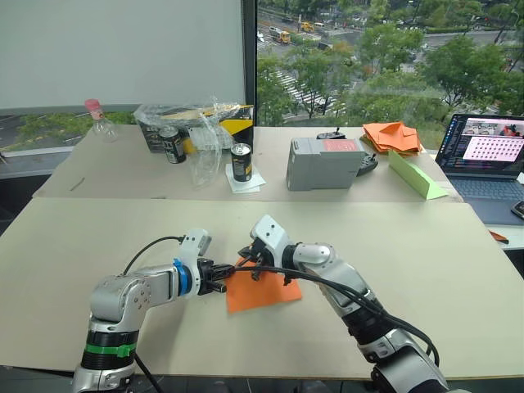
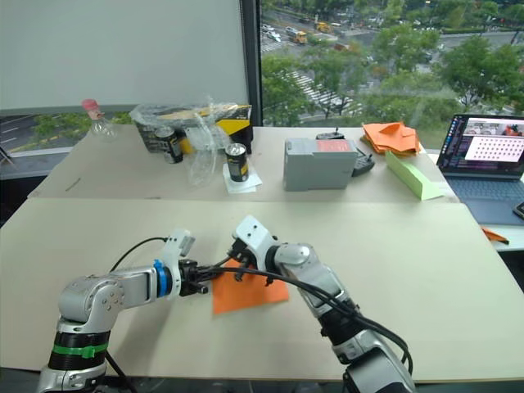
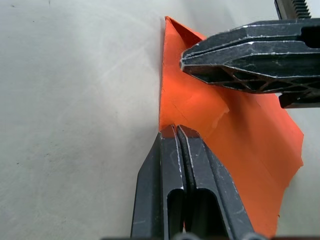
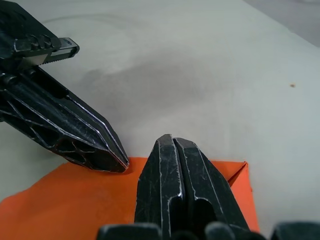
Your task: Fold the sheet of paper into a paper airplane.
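Pale board covers the near bench (image 1: 426,270), where the sheet of paper (image 1: 264,291) lies flat near the front edge, one corner folded over. Both grippers meet at its far left edge: the left gripper (image 3: 174,131) is clenched with its tips on the paper's edge, and the right gripper (image 4: 172,141) is likewise clenched, pressing down on the sheet. Farther back stand a grey box (image 1: 324,162), cans (image 1: 241,161), a heap of orange paper (image 1: 393,136) and a laptop (image 1: 485,155).
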`<action>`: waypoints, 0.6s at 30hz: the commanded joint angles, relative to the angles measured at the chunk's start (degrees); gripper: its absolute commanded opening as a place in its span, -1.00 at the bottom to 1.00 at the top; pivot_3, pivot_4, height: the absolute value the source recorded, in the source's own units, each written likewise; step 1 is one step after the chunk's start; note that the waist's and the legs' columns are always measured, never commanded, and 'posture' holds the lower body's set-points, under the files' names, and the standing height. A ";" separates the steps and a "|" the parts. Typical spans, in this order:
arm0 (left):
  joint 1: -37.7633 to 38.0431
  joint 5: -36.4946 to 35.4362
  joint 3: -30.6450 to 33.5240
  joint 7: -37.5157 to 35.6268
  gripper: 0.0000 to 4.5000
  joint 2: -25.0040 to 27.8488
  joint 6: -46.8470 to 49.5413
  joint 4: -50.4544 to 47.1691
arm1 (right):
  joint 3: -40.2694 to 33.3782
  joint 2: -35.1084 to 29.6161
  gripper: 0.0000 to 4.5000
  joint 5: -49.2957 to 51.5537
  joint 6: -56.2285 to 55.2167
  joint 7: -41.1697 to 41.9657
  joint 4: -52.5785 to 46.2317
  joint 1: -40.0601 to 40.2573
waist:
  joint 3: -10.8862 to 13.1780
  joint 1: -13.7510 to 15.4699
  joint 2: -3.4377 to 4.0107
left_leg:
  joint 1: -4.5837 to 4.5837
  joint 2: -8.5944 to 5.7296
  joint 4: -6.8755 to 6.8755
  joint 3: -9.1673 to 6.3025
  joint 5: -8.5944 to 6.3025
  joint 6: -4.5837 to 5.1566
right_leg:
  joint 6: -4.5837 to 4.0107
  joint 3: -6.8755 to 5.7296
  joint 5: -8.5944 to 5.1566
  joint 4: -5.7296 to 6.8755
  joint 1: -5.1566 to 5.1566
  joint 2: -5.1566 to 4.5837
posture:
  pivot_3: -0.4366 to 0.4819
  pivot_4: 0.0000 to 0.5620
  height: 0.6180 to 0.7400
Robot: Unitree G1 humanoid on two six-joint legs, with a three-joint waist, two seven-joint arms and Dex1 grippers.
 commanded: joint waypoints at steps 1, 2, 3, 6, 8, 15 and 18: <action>1.25 1.16 -0.56 2.23 -0.96 0.32 0.83 1.15 | 1.10 0.17 -1.00 -1.40 0.39 -0.08 0.05 -1.10 | 0.00 -0.01 0.00 | 0.00 0.00 0.00 0.00 0.00 0.00 | 0.00 0.00 0.00 0.00 0.00 0.00 | -0.05 -0.47 1.00; 1.25 1.14 -0.52 2.31 -0.96 0.29 0.83 1.13 | 1.49 0.11 -1.00 -1.78 0.48 -0.06 0.30 -1.09 | 0.00 -0.01 0.00 | 0.00 0.00 0.00 0.00 0.00 0.00 | 0.00 0.00 0.00 0.00 0.00 0.00 | -0.05 -0.47 1.00; 1.24 1.03 -0.32 2.42 -0.96 0.17 0.89 1.05 | 1.87 0.07 -1.00 -2.13 0.71 -0.07 0.75 -0.84 | 0.00 -0.02 0.00 | 0.01 0.00 0.00 0.00 0.00 0.00 | 0.00 0.00 0.00 0.00 0.00 0.00 | -0.05 -0.47 1.00; 1.23 0.90 -0.15 2.74 -0.96 0.00 0.89 0.91 | 2.16 0.47 -1.00 -2.71 0.75 -0.36 2.22 -0.18 | 0.00 -0.02 0.00 | 0.00 0.00 0.00 0.00 0.00 0.00 | 0.00 0.00 0.00 0.00 0.00 0.00 | -0.05 -0.47 1.00; 1.26 0.74 -0.09 2.88 -0.96 -0.07 0.95 0.82 | 2.06 0.80 -1.00 -3.07 0.98 -0.88 2.98 -0.24 | -0.01 -0.02 0.00 | 0.02 0.00 0.00 0.00 0.00 0.00 | 0.00 0.00 0.00 0.00 0.00 0.00 | -0.05 -0.47 1.00; 1.21 0.23 0.30 3.21 -0.96 -0.19 1.04 0.69 | -0.14 1.89 -1.00 -3.14 2.55 -2.68 4.86 -0.80 | -0.03 -0.02 0.00 | 0.12 0.01 -0.01 0.00 0.00 0.00 | 0.00 0.01 0.00 0.02 0.04 0.00 | -0.05 -0.47 1.00; 1.12 0.14 0.11 3.25 -0.96 -0.03 1.05 0.73 | -0.87 2.05 -1.00 -3.34 3.29 -3.42 5.60 -1.13 | -0.03 -0.02 0.00 | 0.12 0.01 -0.01 0.00 0.00 0.00 | 0.00 0.01 0.00 0.03 0.04 0.00 | -0.05 -0.47 1.00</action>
